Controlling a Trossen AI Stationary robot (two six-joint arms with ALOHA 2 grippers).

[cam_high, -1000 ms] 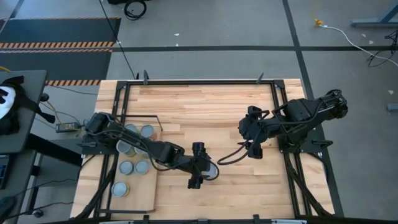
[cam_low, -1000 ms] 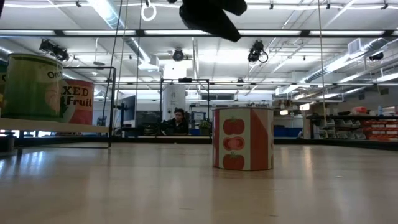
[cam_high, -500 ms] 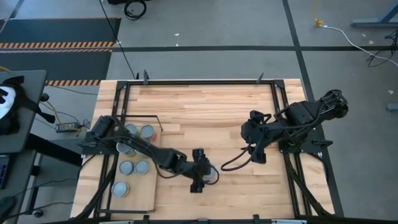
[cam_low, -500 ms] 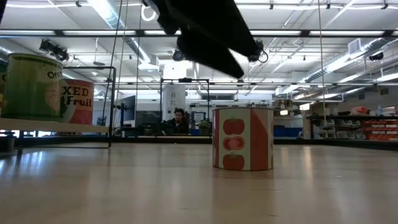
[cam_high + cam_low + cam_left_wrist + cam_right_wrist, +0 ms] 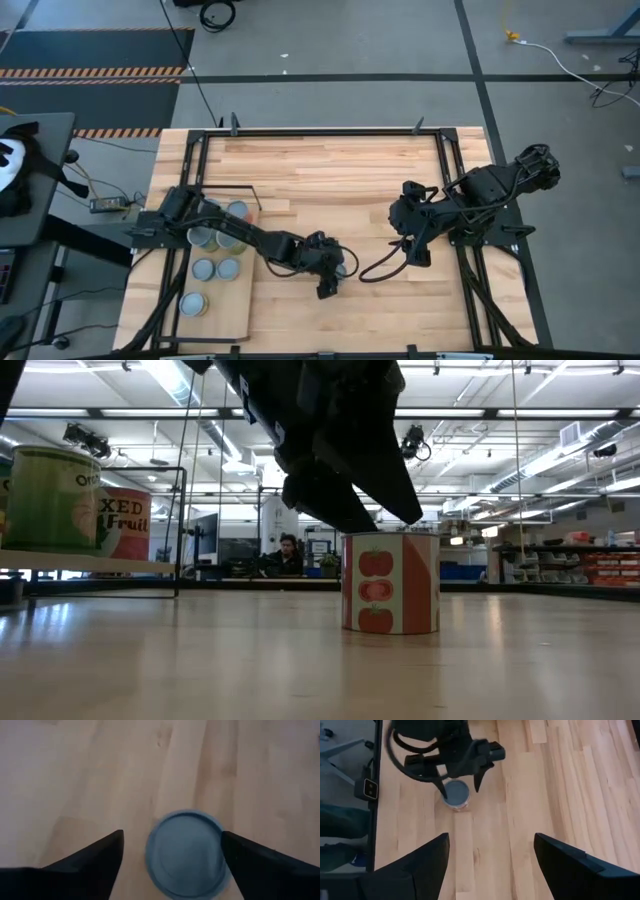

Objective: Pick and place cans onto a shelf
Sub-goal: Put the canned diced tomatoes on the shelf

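One can (image 5: 390, 582) with a red tomato label and a silvery lid (image 5: 187, 854) stands upright on the plank table, near its middle front. My left gripper (image 5: 171, 834) hangs just above it, open, slanting down, one finger to each side of the lid and touching nothing; the right wrist view shows it (image 5: 462, 780) over the same can (image 5: 456, 794). My right gripper (image 5: 492, 837) waits open, high over the table's right half (image 5: 415, 252). The shelf (image 5: 240, 300) lies at the left and carries several cans (image 5: 203, 268).
In the low view the shelf's black frame (image 5: 180, 530) stands at the left, with a green can (image 5: 55, 498) and a red one (image 5: 125, 522) on the board. Bare planks (image 5: 340, 170) stretch behind and to the right of the lone can. A person sits far off in the room.
My left gripper has come down toward the tomato can, rolling about its own axis, and now hangs just over the lid. The can has stayed where it was.
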